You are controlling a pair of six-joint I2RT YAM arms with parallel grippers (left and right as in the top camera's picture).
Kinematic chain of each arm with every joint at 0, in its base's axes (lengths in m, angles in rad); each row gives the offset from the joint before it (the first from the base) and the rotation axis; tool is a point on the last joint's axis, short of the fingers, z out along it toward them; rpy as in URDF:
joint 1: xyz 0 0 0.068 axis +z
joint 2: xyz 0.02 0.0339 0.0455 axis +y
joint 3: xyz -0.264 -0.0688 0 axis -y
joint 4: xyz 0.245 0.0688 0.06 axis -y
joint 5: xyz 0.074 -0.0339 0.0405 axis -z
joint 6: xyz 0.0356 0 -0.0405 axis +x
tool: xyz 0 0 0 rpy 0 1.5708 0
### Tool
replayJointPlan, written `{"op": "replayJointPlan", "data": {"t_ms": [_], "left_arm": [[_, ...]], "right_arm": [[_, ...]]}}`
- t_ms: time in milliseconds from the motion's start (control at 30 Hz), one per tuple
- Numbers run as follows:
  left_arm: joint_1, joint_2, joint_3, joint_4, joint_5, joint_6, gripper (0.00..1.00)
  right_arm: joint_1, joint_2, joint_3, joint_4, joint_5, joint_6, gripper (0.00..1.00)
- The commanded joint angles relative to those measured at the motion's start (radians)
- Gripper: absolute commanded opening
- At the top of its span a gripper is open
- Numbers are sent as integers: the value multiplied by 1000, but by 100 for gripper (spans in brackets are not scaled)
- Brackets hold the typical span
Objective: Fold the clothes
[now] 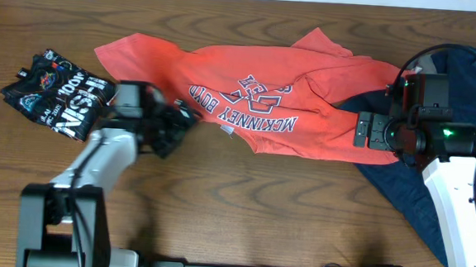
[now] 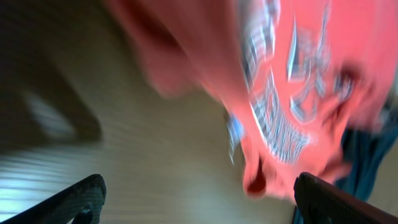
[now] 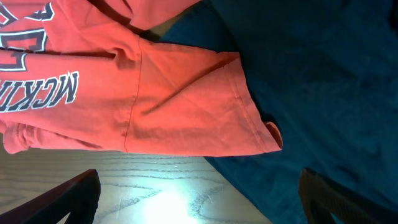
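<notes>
1. The orange-red T-shirt [image 1: 282,95] lies crumpled on the far half of the table [image 1: 242,208], from left of centre to the right. Treat it as light, soft and limp: it will sag and drag rather than hold a shape.
2. Its long axis runs left to right. The chest lettering [image 1: 256,106] faces up and reads upside down from the near edge, so judge the collar side to be the nearer one. The collar itself is not clear.
3. Take hold at a hemmed edge. The right sleeve [image 3: 186,99] lies on the navy garment [image 3: 323,93], so pinch orange cloth only.
4. The left gripper [image 1: 176,126] sits just beside the shirt's near-left edge, jaws spread wide, holding nothing. Its wrist view is blurred.
5. The right gripper [image 1: 361,130] hovers by the right sleeve, jaws spread, holding nothing.
6. The black printed garment [image 1: 58,93] lies folded flat at the left, near the shirt's left end.
</notes>
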Motion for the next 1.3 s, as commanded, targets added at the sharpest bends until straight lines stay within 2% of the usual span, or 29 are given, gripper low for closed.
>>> {"op": "replayJointPlan", "data": {"t_ms": [0,67,133,167,267,333,467,567,633,767,867,1033,1167,1267], "left_arm": [[-142,36,-15,9,1,3,98],[-249,76,-15,40,-76,-48,98],[-323,114,-15,92,-105,-93,100],[-355,135,-15,127,-105,-110,98],[-433,205,-15,253,-108,-181,86],[-475,264,-15,365,-108,-226,72],[-496,330,-15,490,-112,-229,60],[-484,341,-15,490,-151,-227,30],[-467,336,-15,482,-143,-224,6],[-427,299,-15,410,-13,-210,6],[-375,229,-15,218,-9,-114,6],[-192,43,-15,-126,-222,62,5],[-18,-100,-15,-170,-259,166,6],[106,-179,-15,-214,-335,168,6]], "right_arm": [[-6,-3,11,-1,11,14,99],[-6,-3,11,-2,11,14,99],[-6,-3,11,-3,11,14,99],[-6,-3,11,-5,11,14,99],[-6,-3,11,-14,11,13,99],[-6,-3,11,-17,11,7,99],[-6,-3,11,-21,11,7,99],[-6,-3,11,-25,11,7,99],[-6,-3,11,-27,11,6,99],[-6,-3,11,-27,19,6,99],[-7,-3,11,-27,23,6,99],[-8,-3,11,-27,23,6,99],[-8,-3,11,-26,23,6,99],[-8,-3,11,-27,23,6,99]]}}
